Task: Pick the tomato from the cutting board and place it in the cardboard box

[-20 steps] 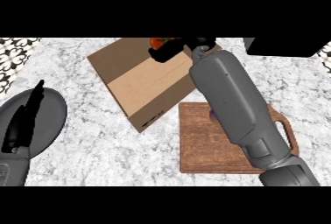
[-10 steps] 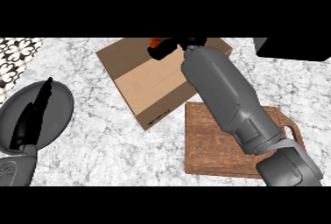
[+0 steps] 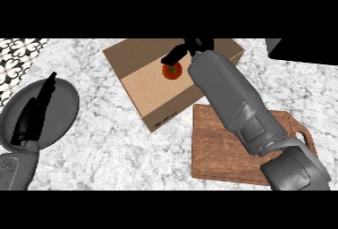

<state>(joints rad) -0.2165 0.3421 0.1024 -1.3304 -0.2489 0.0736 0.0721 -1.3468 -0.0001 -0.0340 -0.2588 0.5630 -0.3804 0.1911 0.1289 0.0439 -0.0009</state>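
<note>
The red tomato [image 3: 171,71] with its green stem lies inside the open cardboard box [image 3: 148,91], near the box's far side. My right hand [image 3: 192,47] hovers just above and behind the tomato, fingers relaxed and apart from it, holding nothing. The grey right forearm [image 3: 228,96] stretches from the lower right across the wooden cutting board [image 3: 221,154], which carries nothing visible. My left hand [image 3: 34,112] rests at the left edge with straight fingers pointing up.
A dark object [image 3: 303,50] sits at the far right corner of the marble counter [image 3: 112,147]. Patterned tiles [image 3: 19,56] show at the far left. The board's handle [image 3: 302,134] sticks out on its right side.
The tomato, earlier partly hidden in my right hand's grasp over the box's far edge, now lies in the box below the opened hand. The left hand has stayed still.
</note>
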